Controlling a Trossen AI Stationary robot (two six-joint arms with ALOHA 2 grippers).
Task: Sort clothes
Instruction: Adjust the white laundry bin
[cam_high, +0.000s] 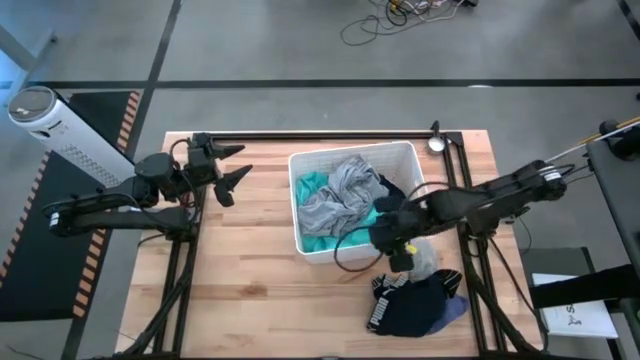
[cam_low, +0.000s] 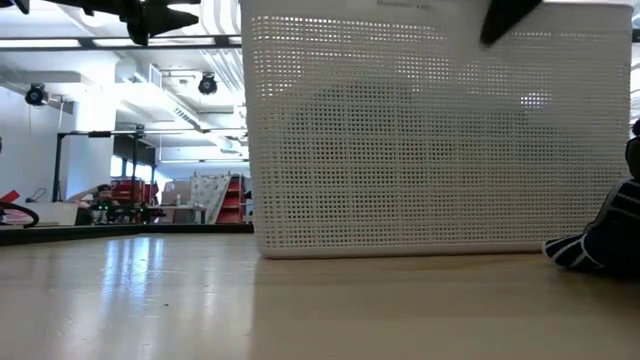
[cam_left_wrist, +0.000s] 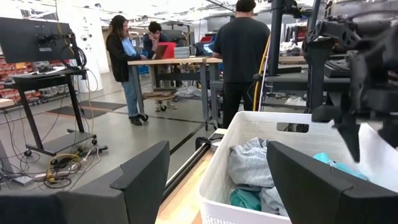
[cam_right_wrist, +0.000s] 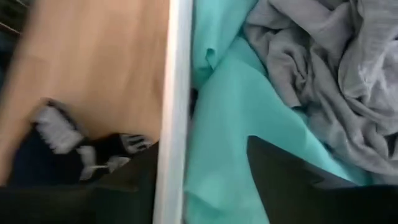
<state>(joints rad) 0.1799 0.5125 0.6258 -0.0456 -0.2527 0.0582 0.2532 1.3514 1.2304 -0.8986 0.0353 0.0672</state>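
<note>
Wooden table (cam_high: 240, 300) carries everything, and at its nine o'clock edge the left gripper (cam_high: 235, 170) waits above the boards with its fingers spread wide and nothing between them, pointing toward three o'clock at the bin (cam_high: 300, 215).

White and perforated, the bin sits near the table's centre, slightly toward twelve o'clock, its long axis running nine to three. Inside, a grey garment (cam_high: 345, 190) lies bunched on top, stretched roughly from seven toward one o'clock, with a teal one (cam_high: 312, 185) showing under it at the nine and six o'clock sides. A dark piece (cam_high: 392, 188) lies at the bin's three o'clock wall.

The right gripper (cam_high: 392, 243) hangs over the bin's five o'clock corner, its arm reaching in from three o'clock. Its wrist view shows the fingers (cam_right_wrist: 283, 168) apart, straddling the bin's rim, holding nothing, with teal cloth (cam_right_wrist: 236, 124) directly beneath and grey folds (cam_right_wrist: 323, 68) beyond.

Outside the bin, toward five o'clock on the table, a navy-black garment (cam_high: 415, 305) with white lettering lies in a heap, just beside a pale grey piece (cam_high: 428, 258) at its twelve o'clock and a small lavender piece (cam_high: 456, 306) at its three o'clock edge.

Beyond the table, people (cam_left_wrist: 239, 50) stand around a desk.
</note>
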